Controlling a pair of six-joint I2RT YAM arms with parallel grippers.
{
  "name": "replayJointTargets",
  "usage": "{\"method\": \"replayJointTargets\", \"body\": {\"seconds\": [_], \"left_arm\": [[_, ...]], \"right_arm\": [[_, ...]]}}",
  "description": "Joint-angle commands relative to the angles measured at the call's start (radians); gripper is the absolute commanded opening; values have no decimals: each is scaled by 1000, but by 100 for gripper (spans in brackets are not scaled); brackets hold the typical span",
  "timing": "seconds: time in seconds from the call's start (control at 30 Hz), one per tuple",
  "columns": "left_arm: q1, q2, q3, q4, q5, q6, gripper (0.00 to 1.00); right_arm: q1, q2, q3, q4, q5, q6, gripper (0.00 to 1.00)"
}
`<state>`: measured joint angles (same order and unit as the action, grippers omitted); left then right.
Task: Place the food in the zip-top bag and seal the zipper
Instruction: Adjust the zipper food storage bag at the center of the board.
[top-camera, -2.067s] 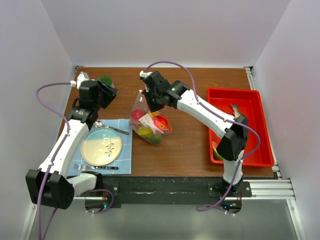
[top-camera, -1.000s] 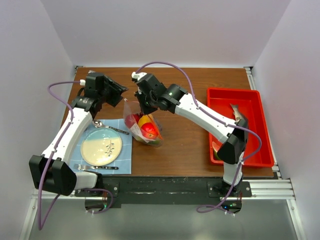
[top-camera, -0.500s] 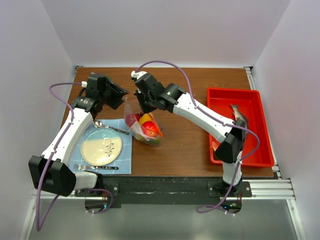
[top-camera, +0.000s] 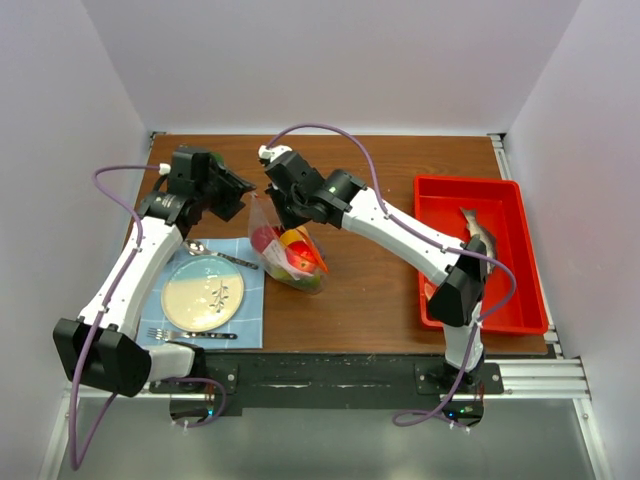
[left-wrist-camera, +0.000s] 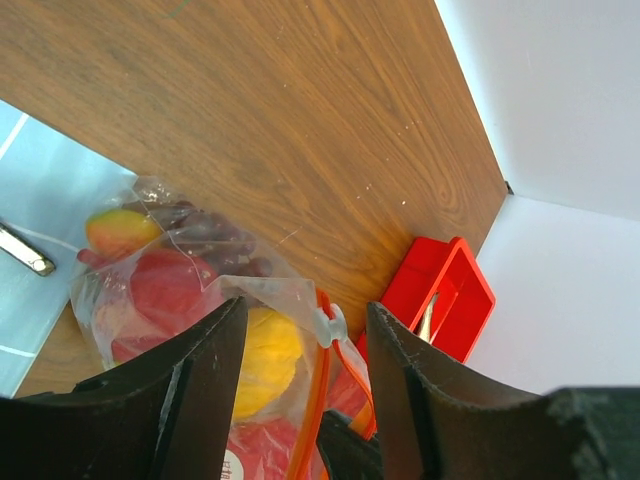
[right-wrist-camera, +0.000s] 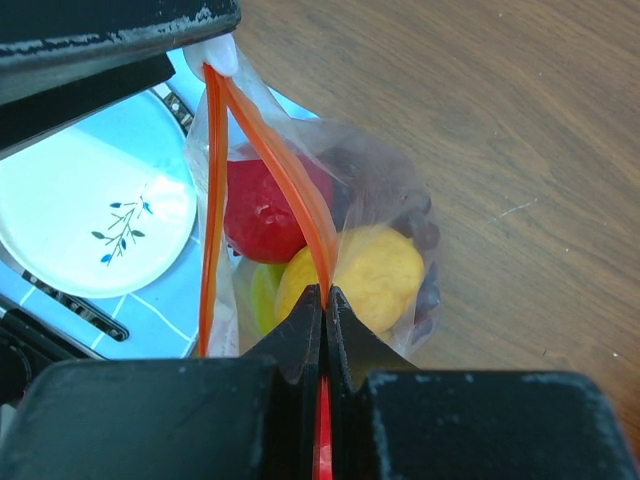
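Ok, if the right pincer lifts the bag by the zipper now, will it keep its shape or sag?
Probably sags: the zip-top bag is thin, crinkled film, and the right pincer pinches only the zipper. The lemon, apple and other food fill its bottom, so it likely hangs bottom-heavy and may swing. The film looks slick, so the strip could slip.

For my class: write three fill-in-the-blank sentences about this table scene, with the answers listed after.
The right gripper is ___ on the zipper.
The fish lies in the ___ tray.
The lemon inside the bag is ___.
Answers: shut, red, yellow.
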<state>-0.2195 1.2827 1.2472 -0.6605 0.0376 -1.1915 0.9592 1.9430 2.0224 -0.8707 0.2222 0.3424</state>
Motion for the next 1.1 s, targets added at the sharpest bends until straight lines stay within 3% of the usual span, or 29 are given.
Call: {"method": "replayJointTargets", "body": {"seconds": [0.0, 0.37, 0.93, 1.07], "left_arm": [[-12, -29, 47, -7, 11, -3, 55], [-32, -2, 83, -7, 8, -16, 52], [-38, -10, -5, 39, 21, -36, 49], [-38, -8, -14, 50, 25, -34, 39]], "right_arm": [[10, -3, 38, 25, 29, 12, 0], [24, 4, 53, 7, 48, 14, 0], [41, 25, 87, -14, 60, 10, 0], [46, 25, 85, -14, 65, 9, 0]]}}
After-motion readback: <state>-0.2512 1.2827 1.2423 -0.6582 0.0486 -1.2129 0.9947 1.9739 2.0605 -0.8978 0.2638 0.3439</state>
